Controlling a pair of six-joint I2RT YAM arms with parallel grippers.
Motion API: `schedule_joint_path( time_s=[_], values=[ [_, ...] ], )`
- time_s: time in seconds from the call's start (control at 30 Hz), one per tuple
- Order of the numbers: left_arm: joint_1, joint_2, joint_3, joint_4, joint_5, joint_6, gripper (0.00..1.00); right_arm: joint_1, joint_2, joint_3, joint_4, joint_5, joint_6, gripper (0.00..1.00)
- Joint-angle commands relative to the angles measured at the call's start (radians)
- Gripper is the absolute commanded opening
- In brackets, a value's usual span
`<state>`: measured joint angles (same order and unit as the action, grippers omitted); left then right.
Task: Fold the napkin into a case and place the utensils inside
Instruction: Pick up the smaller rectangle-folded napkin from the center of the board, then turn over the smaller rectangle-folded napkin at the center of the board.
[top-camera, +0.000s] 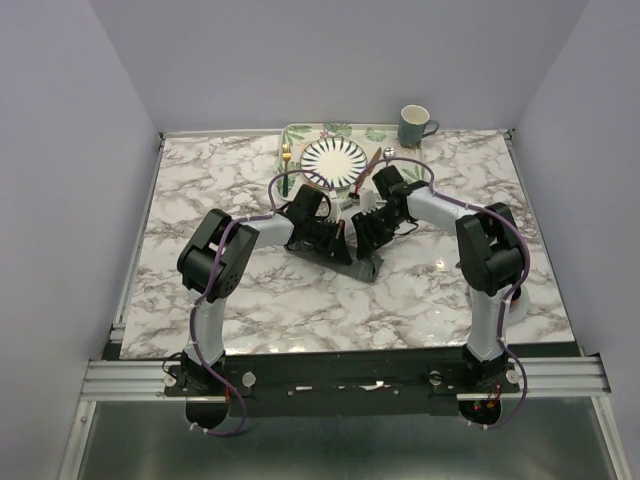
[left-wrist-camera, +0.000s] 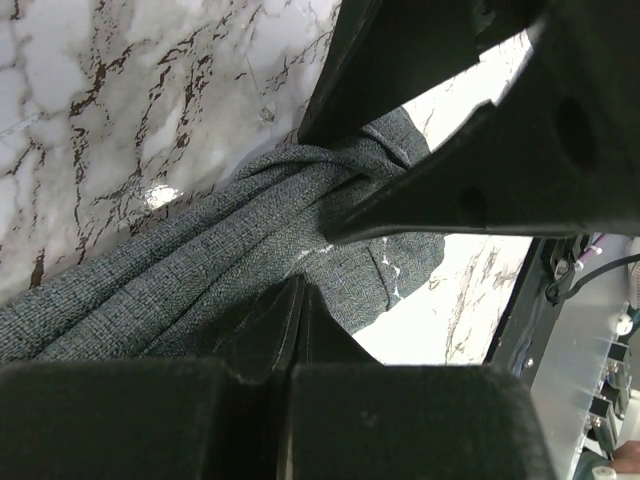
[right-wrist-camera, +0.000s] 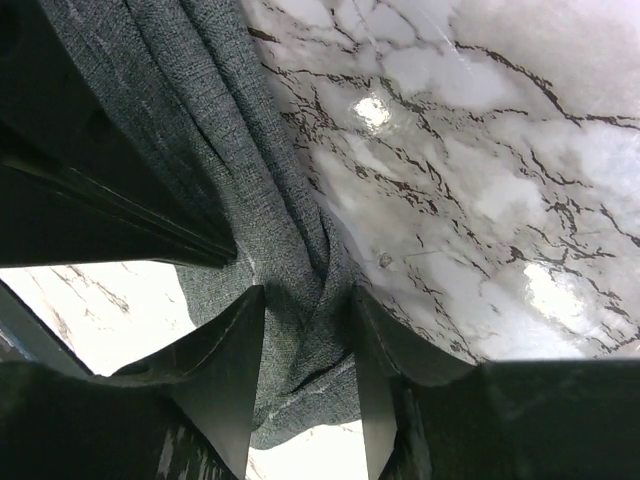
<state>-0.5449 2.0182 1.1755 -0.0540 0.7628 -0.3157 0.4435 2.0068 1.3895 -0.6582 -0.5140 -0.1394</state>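
Lying rumpled, the dark grey napkin (left-wrist-camera: 180, 270) shows long twisted folds.

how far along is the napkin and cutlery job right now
Early. Nothing looks finished: the napkin is a bunched strip, not a neat case. In hand: the left claw pinches it, the right claw is still closing on it. Left: finish the fold, then load the fork and the other utensils lying beside the plate.

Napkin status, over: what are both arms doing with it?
Left jaws shut on napkin. Right jaws still closing on the same bunched cloth. Not folded yet; utensils beside plate. Nothing in the way.
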Motion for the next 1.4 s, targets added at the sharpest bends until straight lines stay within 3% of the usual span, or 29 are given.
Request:
schedule_joint_path(
  time_s=[0.0, 0.13, 0.23, 0.3, 0.33, 0.37, 0.47, 0.57, 0.73, 1.0, 1.37],
  values=[
    [0.003, 0.063, -0.016, -0.047, -0.103, 0.024, 0.0, 0.008, 0.006, -0.041, 0.008, -0.023, -0.011, 0.39],
    [0.008, 0.065, -0.013, -0.038, -0.102, 0.009, 0.0, 0.008, 0.001, -0.052, 0.026, -0.011, -0.008, 0.23],
    [0.017, 0.06, -0.008, -0.024, -0.099, -0.019, 0.0, 0.009, -0.008, -0.055, 0.032, -0.003, -0.008, 0.01],
    [0.026, 0.05, -0.016, -0.003, -0.085, -0.046, 0.02, 0.009, -0.023, -0.056, 0.037, 0.003, -0.008, 0.01],
    [0.033, 0.027, -0.023, 0.035, -0.073, -0.06, 0.07, 0.009, -0.031, -0.056, 0.038, 0.008, -0.012, 0.01],
    [0.049, 0.008, -0.04, 0.049, -0.059, -0.087, 0.21, 0.009, -0.045, -0.056, 0.04, 0.015, -0.014, 0.01],
    [0.091, -0.088, -0.083, 0.12, -0.033, -0.108, 0.39, 0.008, -0.074, -0.053, 0.046, 0.049, -0.034, 0.01],
    [0.135, -0.2, -0.115, 0.132, -0.045, -0.109, 0.47, 0.009, -0.123, -0.05, 0.077, 0.087, -0.051, 0.0],
    [0.259, -0.338, -0.108, 0.028, -0.106, 0.012, 0.49, 0.026, -0.195, -0.064, 0.155, 0.193, -0.136, 0.01],
    [0.391, -0.386, -0.089, -0.104, -0.126, 0.116, 0.49, 0.104, -0.267, -0.135, 0.319, 0.368, -0.298, 0.01],
    [0.445, -0.46, -0.175, -0.104, -0.142, 0.15, 0.48, 0.279, -0.47, -0.475, 0.654, 0.508, -0.538, 0.01]
  ],
)
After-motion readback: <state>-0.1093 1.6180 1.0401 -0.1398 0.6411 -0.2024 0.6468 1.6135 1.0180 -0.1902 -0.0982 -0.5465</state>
